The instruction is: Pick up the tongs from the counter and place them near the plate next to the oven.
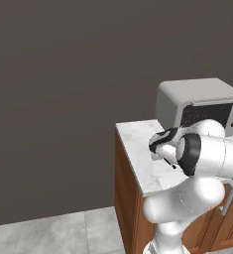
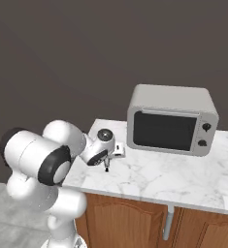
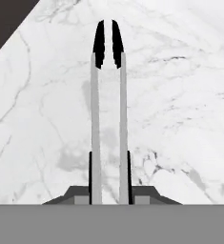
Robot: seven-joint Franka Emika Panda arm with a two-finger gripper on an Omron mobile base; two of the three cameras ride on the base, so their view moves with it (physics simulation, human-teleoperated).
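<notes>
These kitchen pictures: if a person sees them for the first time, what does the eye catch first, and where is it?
First comes the silver toaster oven, standing at the back of the white marble counter. Next is the white arm, bent low over the counter's left end, with its gripper pointing down at the marble. In the hand view the gripper's fingers stand out: two silver arms with black tips, slightly open and empty above the marble.
</notes>
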